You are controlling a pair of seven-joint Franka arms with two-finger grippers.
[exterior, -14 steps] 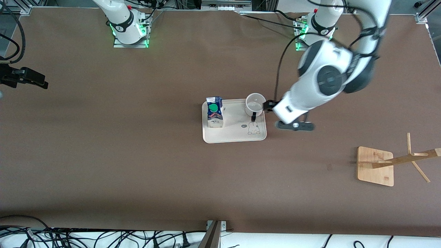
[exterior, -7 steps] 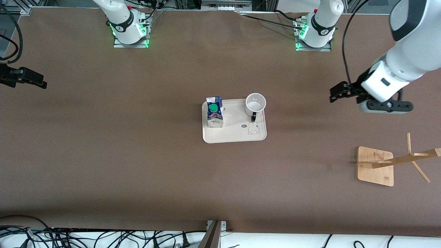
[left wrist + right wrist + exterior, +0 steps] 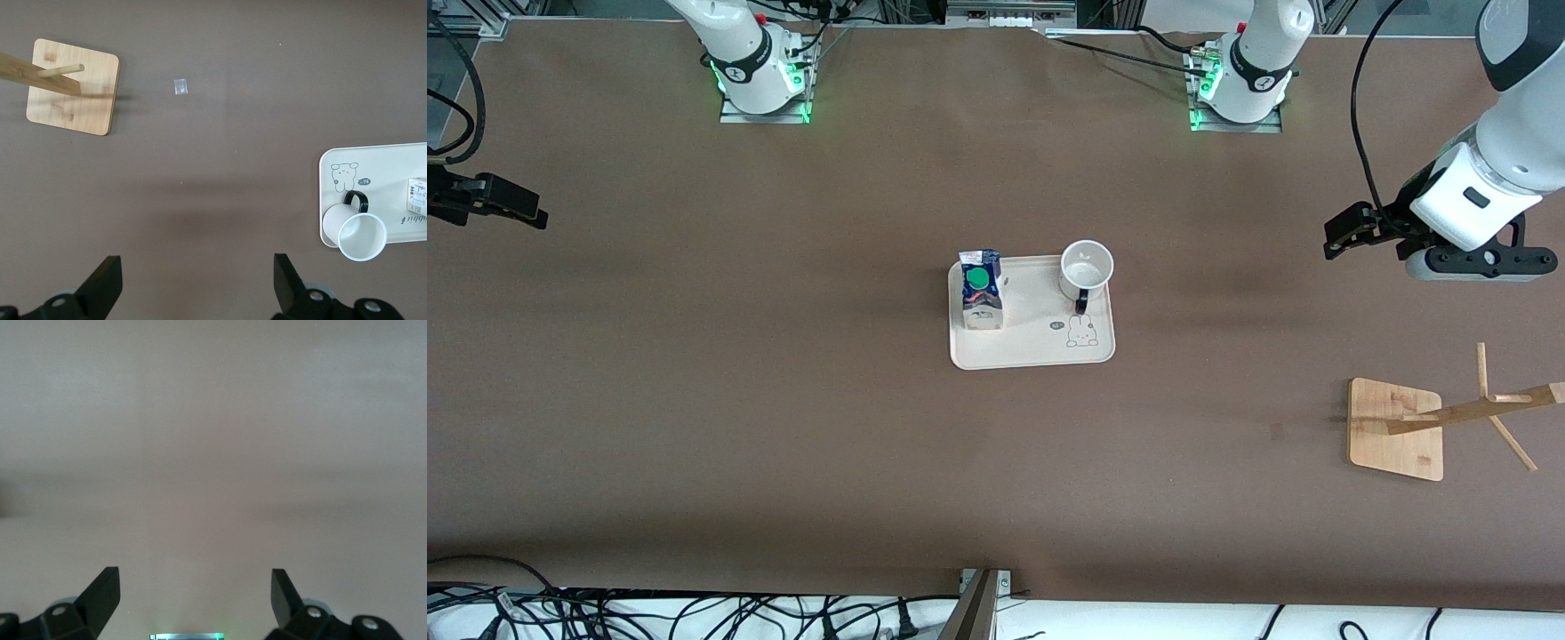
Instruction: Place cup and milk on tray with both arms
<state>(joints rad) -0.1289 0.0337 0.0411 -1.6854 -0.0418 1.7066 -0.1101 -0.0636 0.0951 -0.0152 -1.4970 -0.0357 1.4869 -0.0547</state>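
Cup and milk both on the tray; arms clear

Cup (image 3: pixel 1087 268) stands upright on the tray (image 3: pixel 1032 351), at the corner toward the left arm's end and farthest from the front camera. Its base sits close to the tray's edge and, seen from above, its rim overhangs that edge. Handle points toward the rabbit drawing (image 3: pixel 1081 332). Milk (image 3: pixel 981 290) stands upright at the tray's other end, toward the right arm's end of the table. The two are well apart, not touching.

Left gripper (image 3: pixel 1340 232) hangs over bare table toward the left arm's end, well apart from the tray, fingers spread wide, nothing between them. Left wrist view agrees: empty gap, with cup and tray off to one side. Right gripper (image 3: pixel 529 212) is over the table's edge at the right arm's end, fingers also apart and empty; its wrist view shows only bare table. That arm waits.

Judgement: placing looks done; the step in hand is pulling the arms clear and parking them. To do it well, keep the left arm high and carry it away from the tray, without swinging over the cup, which is so near the edge that a nudge could tip it off.

Around: a wooden stand (image 3: pixel 1396 428) with tilted pegs lies nearer the front camera than the left gripper, at the same end of the table; a low sweep there could catch it. A small pale scrap (image 3: pixel 180 87) lies on the table near the stand. Nothing stands between the grippers and their bases.
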